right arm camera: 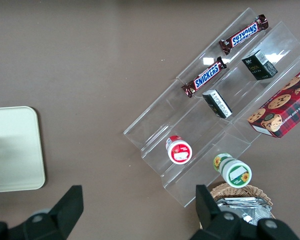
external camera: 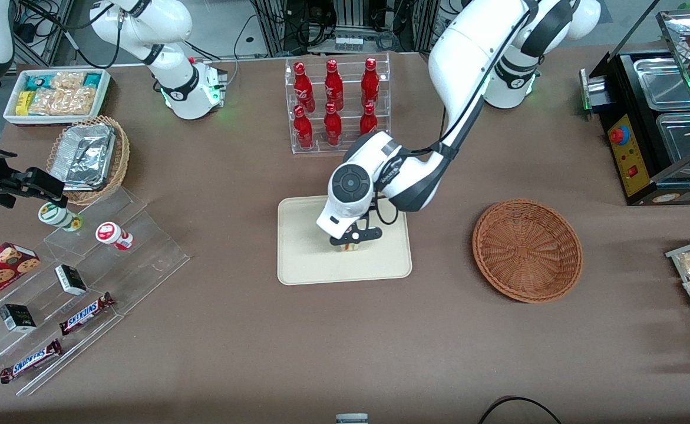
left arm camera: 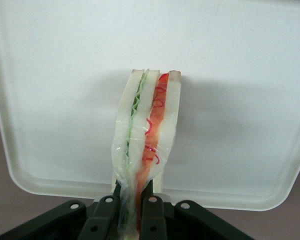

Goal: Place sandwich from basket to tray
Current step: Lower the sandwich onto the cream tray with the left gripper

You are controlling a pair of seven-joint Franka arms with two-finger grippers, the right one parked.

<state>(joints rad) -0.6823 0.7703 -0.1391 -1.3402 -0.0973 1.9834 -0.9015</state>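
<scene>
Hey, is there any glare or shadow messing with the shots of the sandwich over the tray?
Left wrist view: tray washed out pale, soft shadow around the sandwich, which the gripper pinches. Front view: even light, the arm hides most of the sandwich.

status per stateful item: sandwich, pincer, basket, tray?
sandwich: wrapped, gripped by one edge, over the tray
pincer: shut on the sandwich, above the tray
basket: empty, upright on the table
tray: flat on the table, nothing else on it
</scene>
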